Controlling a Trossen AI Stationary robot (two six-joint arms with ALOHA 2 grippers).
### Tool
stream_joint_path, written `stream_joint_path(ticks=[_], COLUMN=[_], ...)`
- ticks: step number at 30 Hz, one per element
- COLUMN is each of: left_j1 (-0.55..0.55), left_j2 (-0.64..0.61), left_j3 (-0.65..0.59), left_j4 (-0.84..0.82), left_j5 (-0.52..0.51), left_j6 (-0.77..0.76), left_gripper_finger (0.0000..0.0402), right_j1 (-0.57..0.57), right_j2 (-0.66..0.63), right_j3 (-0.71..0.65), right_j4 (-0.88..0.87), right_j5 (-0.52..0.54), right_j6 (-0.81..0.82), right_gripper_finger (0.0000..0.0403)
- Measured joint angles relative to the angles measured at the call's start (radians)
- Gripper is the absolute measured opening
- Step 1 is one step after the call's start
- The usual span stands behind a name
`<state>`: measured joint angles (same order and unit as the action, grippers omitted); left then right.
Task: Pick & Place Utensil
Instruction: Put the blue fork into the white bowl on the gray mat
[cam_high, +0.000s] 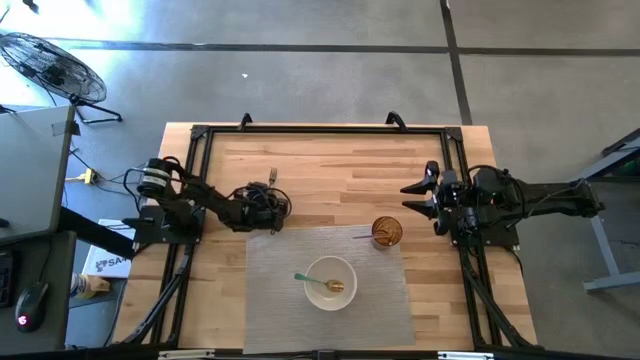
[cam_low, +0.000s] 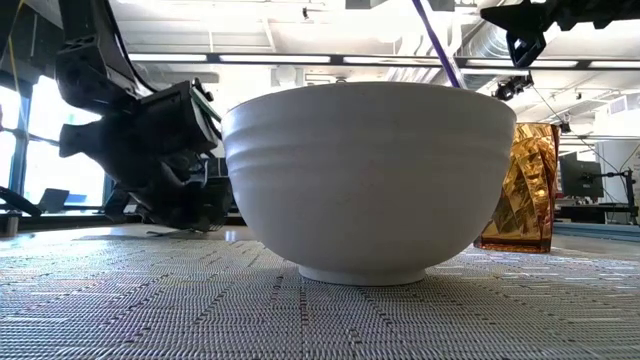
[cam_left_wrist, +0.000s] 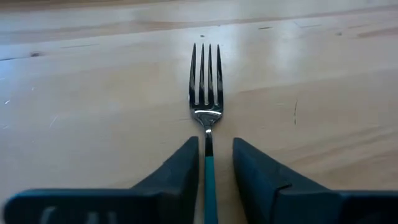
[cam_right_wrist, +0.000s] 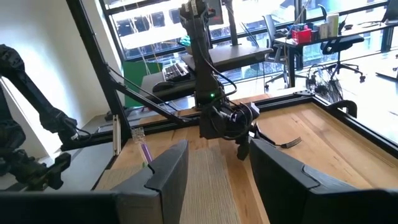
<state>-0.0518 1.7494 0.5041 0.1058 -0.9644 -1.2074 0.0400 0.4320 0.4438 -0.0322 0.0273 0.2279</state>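
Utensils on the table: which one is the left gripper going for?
The fork on bare wood; its handle lies between the left gripper fingers. The spoon rests in the bowl.

Lighting: bright, even daylight over the wooden table (cam_high: 330, 160); shadows soft and short. Low view: ceiling strip lights (cam_low: 280, 58) and windows behind throw the left arm (cam_low: 150, 150) into near silhouette; white bowl (cam_low: 368, 175) evenly lit, amber glass (cam_low: 520, 185) glowing. Left wrist view: fork (cam_left_wrist: 206, 87) tines sharp, sheen on the wood, near fingers (cam_left_wrist: 174, 180) perhaps slightly soft. Right wrist view: windows (cam_right_wrist: 161, 25) bright, buildings visible outside.
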Motion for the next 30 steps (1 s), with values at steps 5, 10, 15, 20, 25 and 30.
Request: stream_joint_path(ticks=[5, 10, 15, 20, 25, 30], left_j1=[0.013, 0.039, 0.036, 0.022, -0.029, -0.087], left_j2=[-0.003, -0.023, -0.115, -0.225, -0.250, -0.223], left_j3=[0.000, 0.001, 0.001, 0.069, 0.247, 0.486], left_j4=[-0.003, -0.008, -0.012, -0.004, -0.103, -0.406], left_j5=[0.027, 0.082, 0.182, 0.335, 0.436, 0.477], left_j6=[0.002, 0.065, 0.186, 0.428, 0.659, 0.780], left_gripper_finger=[0.0027, 0.0015, 0.0019, 0.0007, 0.0011, 0.0011], right_j1=[0.000, 0.000, 0.000, -0.001, -0.001, 0.000], right_j2=[0.000, 0.000, 0.000, 0.000, 0.000, 0.001], right_j3=[0.000, 0.000, 0.000, 0.000, 0.000, 0.000], right_j4=[0.000, 0.000, 0.000, -0.008, -0.009, -0.020], right_j5=[0.000, 0.000, 0.000, 0.002, 0.009, 0.008], right_j6=[0.000, 0.000, 0.000, -0.007, -0.010, -0.010], right_gripper_finger=[0.0165, 0.0165, 0.0165, 0.0165, 0.0165, 0.0165])
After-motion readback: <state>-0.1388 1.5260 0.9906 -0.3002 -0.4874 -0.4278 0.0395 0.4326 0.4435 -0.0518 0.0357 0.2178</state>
